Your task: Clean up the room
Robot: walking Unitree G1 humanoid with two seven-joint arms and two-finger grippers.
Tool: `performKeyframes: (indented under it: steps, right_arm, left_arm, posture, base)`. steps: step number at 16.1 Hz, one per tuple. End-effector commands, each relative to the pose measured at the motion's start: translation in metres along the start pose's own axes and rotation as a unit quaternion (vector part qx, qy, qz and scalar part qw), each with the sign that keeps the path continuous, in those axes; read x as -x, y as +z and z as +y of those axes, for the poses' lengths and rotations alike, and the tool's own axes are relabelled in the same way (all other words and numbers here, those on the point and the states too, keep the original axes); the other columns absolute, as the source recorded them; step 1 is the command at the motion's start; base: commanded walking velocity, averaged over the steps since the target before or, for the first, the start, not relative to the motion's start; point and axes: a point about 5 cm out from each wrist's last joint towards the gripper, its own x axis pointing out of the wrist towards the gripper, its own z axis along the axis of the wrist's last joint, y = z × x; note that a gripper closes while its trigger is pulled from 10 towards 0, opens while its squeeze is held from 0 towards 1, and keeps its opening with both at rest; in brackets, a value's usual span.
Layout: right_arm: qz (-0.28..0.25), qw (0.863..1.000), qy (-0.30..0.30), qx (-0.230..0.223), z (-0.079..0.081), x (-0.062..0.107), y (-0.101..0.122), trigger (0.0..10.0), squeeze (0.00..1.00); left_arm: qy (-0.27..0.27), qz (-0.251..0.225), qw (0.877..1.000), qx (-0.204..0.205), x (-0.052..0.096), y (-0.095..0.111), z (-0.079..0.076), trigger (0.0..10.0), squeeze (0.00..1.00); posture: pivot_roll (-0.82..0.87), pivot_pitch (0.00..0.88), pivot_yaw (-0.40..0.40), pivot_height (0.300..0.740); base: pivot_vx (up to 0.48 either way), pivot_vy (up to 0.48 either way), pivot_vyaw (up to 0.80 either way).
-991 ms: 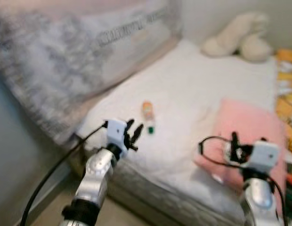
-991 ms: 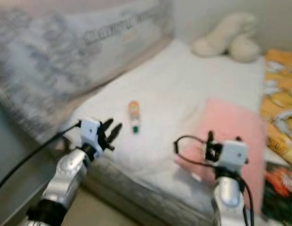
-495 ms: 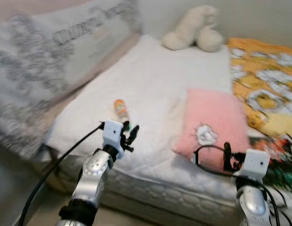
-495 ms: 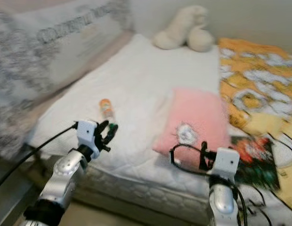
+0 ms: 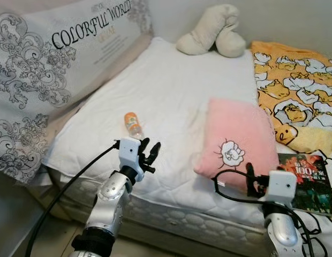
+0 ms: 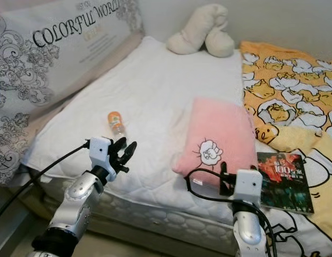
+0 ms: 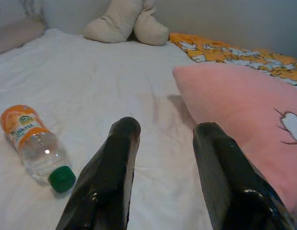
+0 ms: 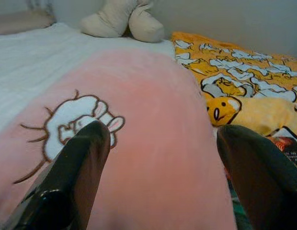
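Left fingers (image 7: 160, 143) parted, bottle (image 7: 36, 143) beside

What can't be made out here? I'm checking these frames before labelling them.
- Book: near edge behind the right hand in the eye views; small cover text unreadable.
- Yellow blanket: cut off by the right edge.
- Bottle: label print too small, left wrist view.

Bottle (image 5: 133, 123) lies on mattress (image 5: 176, 91), left of pillow (image 5: 236, 142). Plush toy (image 5: 211, 30) at far end, against wall. Blanket (image 5: 294, 91) right of pillow; book (image 5: 307, 183) on its near part (just beside pillow). Printed cushion (image 5: 53, 64) along mattress's left edge.
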Motion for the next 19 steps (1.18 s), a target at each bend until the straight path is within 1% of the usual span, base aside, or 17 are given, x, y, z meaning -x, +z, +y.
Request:
performKeyframes:
  steps: [1, 2, 3, 5, 7, 9, 10, 12, 14, 18, 19]
  right_arm:
    - [-0.012, 1.000, -0.002, 0.005, -0.003, -0.002, 0.004, 10.0, 0.00]
    - [-0.010, 1.000, -0.004, 0.001, -0.002, -0.002, 0.003, 10.0, 0.00]
    - [-0.010, 1.000, -0.004, 0.000, -0.002, -0.002, 0.003, 10.0, 0.00]
    - [-0.007, 1.000, -0.009, -0.005, -0.003, -0.001, 0.002, 10.0, 0.00]
    - [-0.005, 1.000, -0.011, -0.003, -0.004, 0.000, 0.001, 10.0, 0.00]
    - [-0.005, 1.000, -0.011, -0.001, -0.004, 0.000, 0.001, 10.0, 0.00]
    - [-0.005, 1.000, -0.012, 0.002, -0.005, 0.001, 0.001, 10.0, 0.00]
    - [-0.005, 1.000, -0.012, 0.002, -0.005, 0.001, 0.001, 10.0, 0.00]
    - [0.000, 1.000, -0.009, 0.015, -0.004, 0.001, 0.000, 10.0, 0.00]
    - [0.003, 1.000, -0.013, 0.016, -0.006, 0.002, -0.002, 10.0, 0.00]
    - [0.008, 1.000, -0.010, 0.015, -0.007, 0.002, -0.003, 10.0, 0.00]
  left_arm:
    - [0.007, 0.010, 1.000, -0.024, -0.005, 0.000, 0.000, 10.0, 0.00]
    - [0.022, 0.011, 0.999, -0.021, -0.004, -0.001, 0.004, 10.0, 1.00]
    - [0.023, 0.011, 1.000, -0.017, -0.004, -0.001, 0.005, 10.0, 1.00]
    - [0.029, 0.018, 0.999, -0.033, -0.004, -0.001, 0.008, 10.0, 1.00]
    - [0.025, 0.019, 0.999, -0.014, -0.003, -0.003, 0.006, 10.0, 1.00]
    - [0.023, 0.019, 0.999, -0.016, -0.003, -0.004, 0.006, 10.0, 1.00]
    - [0.012, 0.015, 1.000, -0.017, -0.004, -0.004, 0.003, 10.0, 1.00]
    - [0.007, 0.011, 1.000, -0.016, -0.004, -0.003, 0.002, 10.0, 1.00]
    - [-0.005, 0.004, 1.000, -0.007, -0.005, -0.001, -0.001, 10.0, 1.00]
    - [-0.032, 0.007, 0.999, -0.004, -0.005, -0.002, -0.006, 10.0, 1.00]
    - [-0.036, 0.010, 0.999, -0.007, -0.005, -0.003, -0.008, 10.0, 0.27]
  posture:
    - [0.10, 0.000, 0.013, 0.740]
    - [0.11, 0.000, 0.014, 0.740]
    - [0.11, 0.000, 0.014, 0.740]
    - [0.10, 0.000, 0.015, 0.740]
    - [0.10, 0.000, 0.018, 0.740]
    - [0.10, 0.000, 0.020, 0.740]
    - [0.09, 0.000, 0.022, 0.740]
    - [0.09, 0.000, 0.022, 0.740]
    - [0.09, 0.000, 0.021, 0.740]
    - [0.09, 0.000, 0.020, 0.740]
    - [0.09, 0.000, 0.020, 0.740]
  base:
    - [0.000, 0.000, 0.00]
    - [0.000, 0.000, 0.00]
    - [0.000, 0.000, 0.00]
    - [0.000, 0.000, 0.00]
    - [0.000, 0.000, 0.00]
    - [0.000, 0.000, 0.00]
    - [0.000, 0.000, 0.00]
    - [0.000, 0.000, 0.00]
    - [0.000, 0.000, 0.00]
    - [0.000, -0.451, -0.78]
    - [0.000, -0.435, -0.79]
